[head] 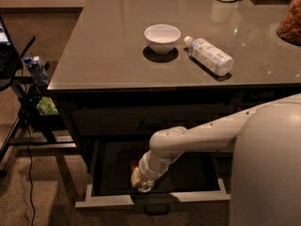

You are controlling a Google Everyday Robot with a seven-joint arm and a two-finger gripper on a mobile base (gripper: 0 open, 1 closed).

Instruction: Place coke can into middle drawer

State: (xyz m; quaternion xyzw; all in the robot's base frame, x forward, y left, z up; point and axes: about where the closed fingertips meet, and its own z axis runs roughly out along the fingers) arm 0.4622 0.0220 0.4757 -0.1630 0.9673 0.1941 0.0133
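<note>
**Camera view, read from left to right.** A low side stand with small items stood at 9 o'clock, apart from the work. The grey surface carried a white bowl and, at its 3 o'clock, a clear bottle lying on its side; neither belonged to the job. Below the closed upper drawer front, the middle drawer stood pulled open. My arm came in from 3 o'clock and bent down into the drawer's dark inside, so that my fingers sat low in the left half of the drawer, near its front edge.

The coke can lay at the very tip, at about 7 o'clock of the fingers and touching them. By my reading they were closed around it, though they were partly hidden. Its silver end faced outward, so I judged that its long axis ran from 11 to 5 o'clock, across the line of my wrist. Can and fingers were already within the drawer walls, so what remained, as I judged it, was letting go and withdrawing toward 12 o'clock.
</note>
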